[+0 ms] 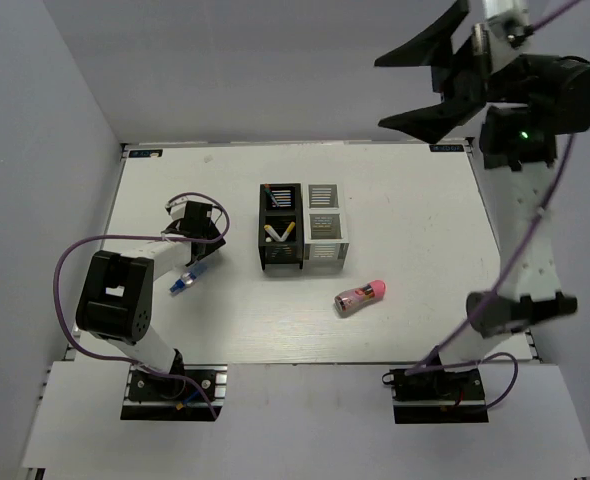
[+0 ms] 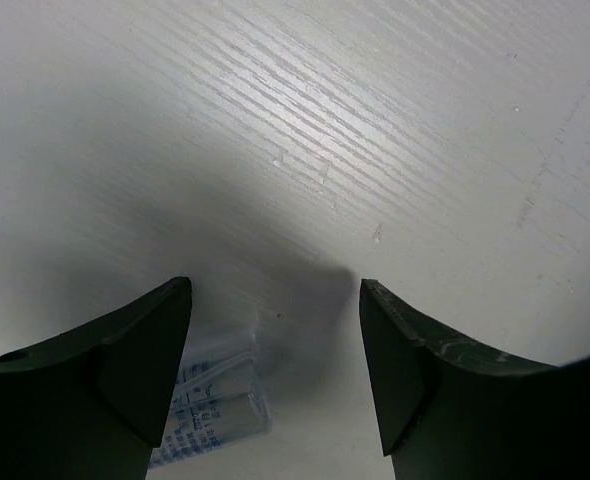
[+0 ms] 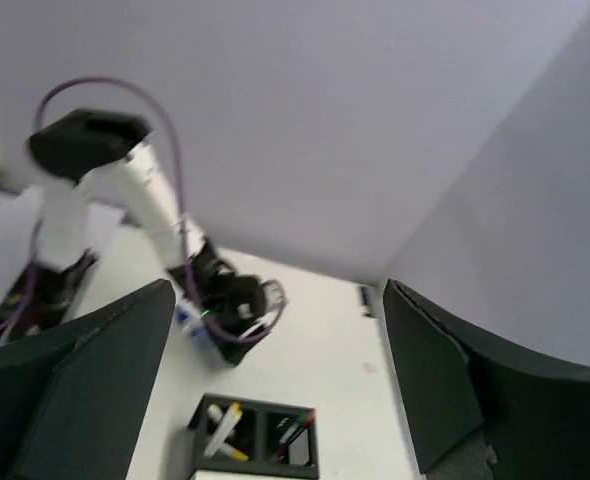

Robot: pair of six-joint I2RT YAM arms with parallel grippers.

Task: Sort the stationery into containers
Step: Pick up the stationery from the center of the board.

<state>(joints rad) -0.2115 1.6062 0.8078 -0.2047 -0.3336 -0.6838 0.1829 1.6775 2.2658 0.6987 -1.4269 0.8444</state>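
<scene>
The black container (image 1: 281, 262) holds yellow and white pens (image 1: 280, 232) in its near compartment and more pens in the far one. The white container (image 1: 327, 258) stands against its right side. A pink patterned cylinder (image 1: 362, 296) lies on the table to the front right of them. A small white bottle with a blue cap (image 1: 183, 283) lies at the left; in the left wrist view the bottle (image 2: 210, 415) shows partly beside the left finger. My left gripper (image 1: 203, 245) (image 2: 275, 287) is low over the table, open and holding nothing. My right gripper (image 1: 395, 90) (image 3: 275, 290) is raised high at the back right, open.
Grey walls enclose the white table (image 1: 415, 220) on the left, back and right. The right wrist view looks down on the black container (image 3: 260, 440) and the left arm (image 3: 125, 180). Purple cables loop from both arms.
</scene>
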